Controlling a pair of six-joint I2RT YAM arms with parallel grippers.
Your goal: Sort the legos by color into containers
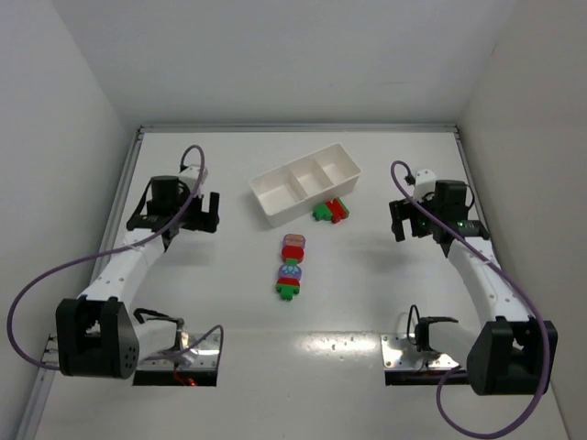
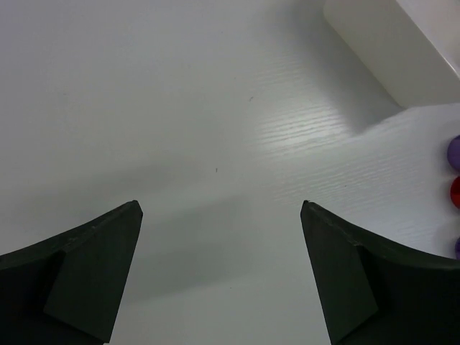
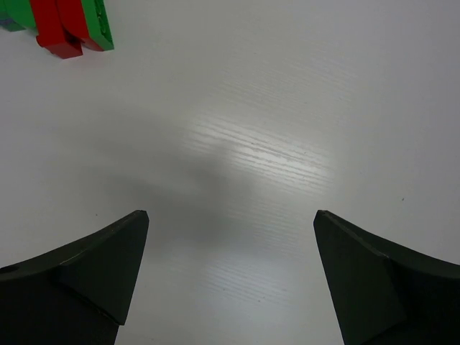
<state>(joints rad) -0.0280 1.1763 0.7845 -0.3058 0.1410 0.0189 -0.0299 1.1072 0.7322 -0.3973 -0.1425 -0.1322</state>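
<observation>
1. We hold nothing: left gripper (image 2: pixel 221 208) and right gripper (image 3: pixel 231 215) both gape wide.
2. Between them lies the multicolour stack (image 1: pixel 291 266); the red-green cluster (image 1: pixel 330 211) sits ahead-left of the right gripper.
3. Beyond stands the tray (image 1: pixel 280 214). Sorting looks unstarted, so next we descend on a stack.

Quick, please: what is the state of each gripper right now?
Left gripper: open, holding nothing.
Right gripper: open, holding nothing.
</observation>
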